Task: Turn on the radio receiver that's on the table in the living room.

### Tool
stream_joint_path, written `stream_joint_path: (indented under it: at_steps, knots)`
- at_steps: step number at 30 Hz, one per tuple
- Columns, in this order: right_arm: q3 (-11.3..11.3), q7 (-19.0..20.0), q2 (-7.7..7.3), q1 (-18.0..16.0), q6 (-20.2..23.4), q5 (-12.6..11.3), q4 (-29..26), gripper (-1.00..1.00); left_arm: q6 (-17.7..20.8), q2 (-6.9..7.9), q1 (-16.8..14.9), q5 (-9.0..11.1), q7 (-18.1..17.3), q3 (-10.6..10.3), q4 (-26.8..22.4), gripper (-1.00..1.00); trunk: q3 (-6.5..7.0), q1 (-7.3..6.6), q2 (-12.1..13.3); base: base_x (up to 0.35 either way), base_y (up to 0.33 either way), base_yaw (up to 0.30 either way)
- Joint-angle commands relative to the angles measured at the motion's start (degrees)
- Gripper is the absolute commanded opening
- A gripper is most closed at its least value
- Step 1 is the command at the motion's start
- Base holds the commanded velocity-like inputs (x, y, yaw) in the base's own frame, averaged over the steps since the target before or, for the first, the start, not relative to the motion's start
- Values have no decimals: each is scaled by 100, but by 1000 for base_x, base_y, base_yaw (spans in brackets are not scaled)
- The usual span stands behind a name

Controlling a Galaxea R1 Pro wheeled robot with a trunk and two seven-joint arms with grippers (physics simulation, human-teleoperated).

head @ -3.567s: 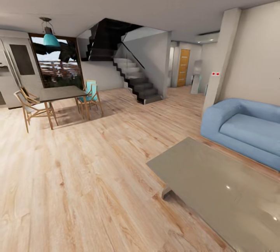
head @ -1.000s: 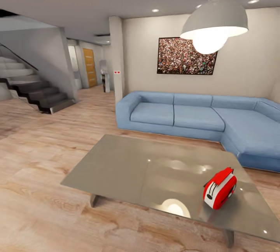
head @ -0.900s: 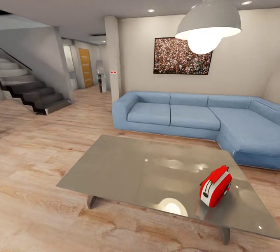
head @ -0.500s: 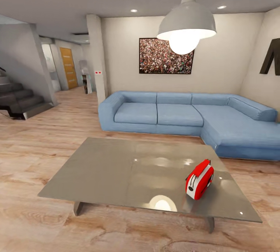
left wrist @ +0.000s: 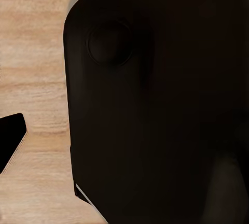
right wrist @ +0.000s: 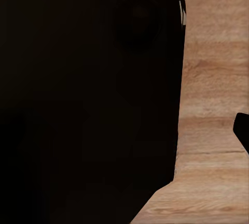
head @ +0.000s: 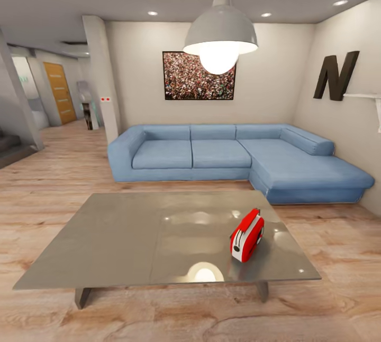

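1. The radio receiver (head: 247,236), bright red with a white edge band, stands on the glossy grey table (head: 132,236) in the living room, near the table's right front corner, between the robot and the blue L-shaped sofa (head: 238,157).

2. Both wrist views face a dark, rounded body of the robot over the light wood floor (left wrist: 31,78); whether the fingers of either arm are released or clenched cannot be told.

3. Risk: the radio receiver sits close to the table's edge and looks light, so a hard or off-centre press on its control would likely slide or tip it, possibly off the table.

4. Risk: the table is low, so the base rolling in too far could strike its front edge and jolt the radio receiver.

5. Risk: the glossy top mirrors the white pendant lamp (head: 220,33), and that glare could mislead depth judgement.

6. Writing: a large dark letter "N" (head: 335,75) hangs on the right wall; no brand or label is legible on the radio receiver.
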Motion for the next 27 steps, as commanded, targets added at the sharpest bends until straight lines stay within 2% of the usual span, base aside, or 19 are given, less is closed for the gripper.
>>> stream_joint_path:
  at_steps: [1,13,27]
  knots:
    - [0,0,0,0,0,0,0,100,0,0,0,0,0,-1,0,100,0,0,0,0,0,-293]
    - [-5,-8,-2,0,2,0,0,100,0,0,0,0,0,-2,0,100,0,0,0,0,0,-283]
    - [-16,-55,-1,0,34,1,0,100,0,0,0,0,0,-2,0,100,0,0,0,0,0,-34]
